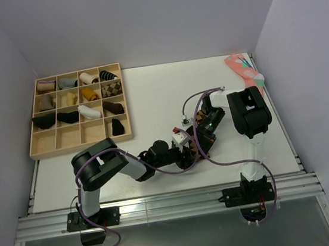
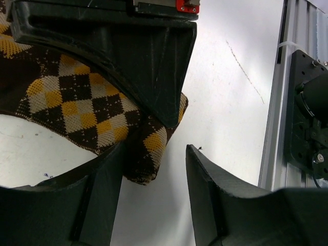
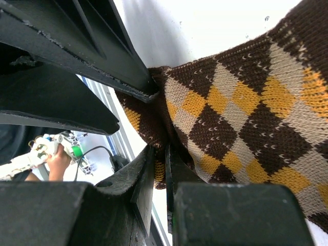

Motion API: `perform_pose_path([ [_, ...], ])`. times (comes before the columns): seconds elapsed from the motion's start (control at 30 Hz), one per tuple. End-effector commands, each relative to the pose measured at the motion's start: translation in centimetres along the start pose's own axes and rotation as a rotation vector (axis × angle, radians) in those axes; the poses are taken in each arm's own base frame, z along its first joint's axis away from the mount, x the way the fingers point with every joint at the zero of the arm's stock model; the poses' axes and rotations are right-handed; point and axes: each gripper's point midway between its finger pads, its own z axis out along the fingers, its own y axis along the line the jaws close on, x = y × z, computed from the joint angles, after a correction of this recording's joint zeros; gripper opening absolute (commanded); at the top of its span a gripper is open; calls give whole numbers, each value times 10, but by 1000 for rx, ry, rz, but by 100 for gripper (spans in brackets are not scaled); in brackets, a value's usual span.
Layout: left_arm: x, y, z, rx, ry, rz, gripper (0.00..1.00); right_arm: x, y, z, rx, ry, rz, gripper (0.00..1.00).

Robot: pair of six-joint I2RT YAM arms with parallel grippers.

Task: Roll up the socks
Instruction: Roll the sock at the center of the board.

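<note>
Currently: one dark brown knit sock with orange-tan argyle diamonds (image 3: 246, 102), near the white table's (image 1: 149, 95) near edge. Your right gripper (image 3: 163, 154), clamped on its edge. Your left gripper (image 2: 155, 151), jaws apart, free corner just beside one jaw; the sock's length runs away from it.

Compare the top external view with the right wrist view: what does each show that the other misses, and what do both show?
Only the top external view shows the wooden tray of rolled socks at the far left and the pink sock at the far right corner. Only the right wrist view shows, close up, the right gripper shut on a bunched edge of the argyle sock, plus a person's hand beyond the table edge. Both show the argyle sock on the white table.
</note>
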Motion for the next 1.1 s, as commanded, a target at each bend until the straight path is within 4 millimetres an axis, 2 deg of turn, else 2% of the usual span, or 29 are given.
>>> perform_pose_path([
  [0.0,-12,-10,4,58,-47,1,56,0,-10,-6,25,8,-6,5],
  [0.3,-6,-1,11,22,-42,-17,51,1,-11,-5,15,10,9,5],
  [0.4,-6,1,12,9,-47,-24,46,1,-11,-6,14,8,10,5],
  [0.5,-4,3,15,-2,-35,-35,33,2,-12,-5,19,10,12,5],
  [0.67,0,6,20,-15,-10,-54,20,3,-14,-5,36,3,7,5],
  [0.77,4,8,23,-29,24,-71,3,2,-17,-6,62,-11,0,5],
  [0.87,10,8,25,-33,68,-102,0,-1,-20,-8,105,-39,-16,14],
  [0.9,8,7,28,-36,73,-108,0,-2,-20,-9,117,-50,-6,25],
  [0.93,18,11,26,-67,125,-137,0,-2,-19,-10,121,-62,-6,30],
  [1.0,17,12,27,-90,148,-159,0,-8,-18,-20,168,-113,-39,43],
  [1.03,23,18,24,-137,184,-180,0,-9,-18,-23,184,-125,-31,45],
  [1.07,19,19,23,-155,185,-190,0,-11,-15,-28,206,-138,-48,48],
])
